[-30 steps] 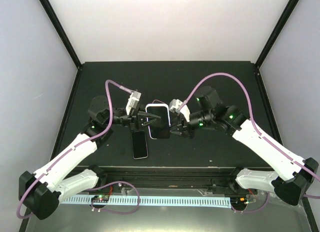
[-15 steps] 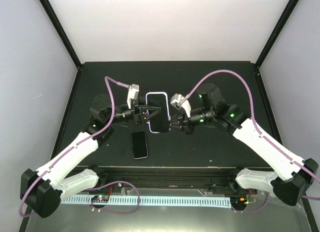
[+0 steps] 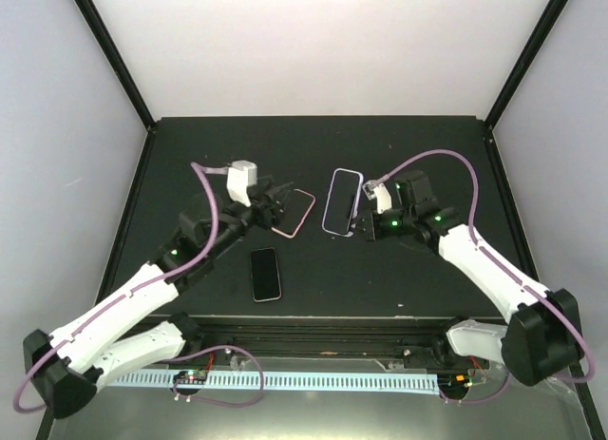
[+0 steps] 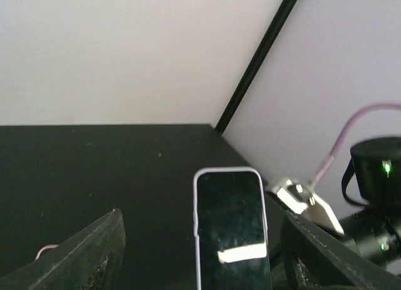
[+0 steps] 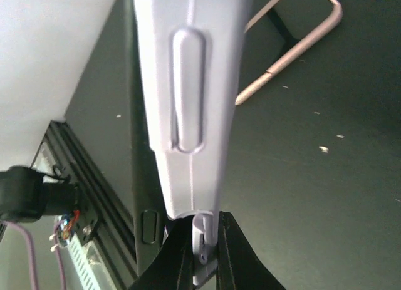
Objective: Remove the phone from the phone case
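The phone (image 3: pixel 342 202), dark-screened, sits inside a lavender phone case (image 3: pixel 329 208) that is held off the table at centre right. My right gripper (image 3: pixel 354 226) is shut on the case's near edge. In the right wrist view the case's side (image 5: pixel 188 83) with its long button runs upward, and my right gripper (image 5: pixel 202 235) pinches a thin lip at the case's lower end. My left gripper (image 3: pixel 282 197) is open to the left, apart from the case. In the left wrist view the cased phone (image 4: pixel 230 224) stands ahead of my left gripper (image 4: pixel 202 215).
A bare black phone (image 3: pixel 266 274) lies flat on the dark table (image 3: pixel 418 155) near the front. A pink-rimmed case (image 3: pixel 294 213) lies just in front of the left gripper, and shows as a pink frame (image 5: pixel 301 46) in the right wrist view. A black rail (image 3: pixel 313 331) borders the near edge.
The left gripper opened, released the cased phone and drew back to the left. The right gripper closed tighter and carried the cased phone right and away, uncovering the pink-rimmed case.
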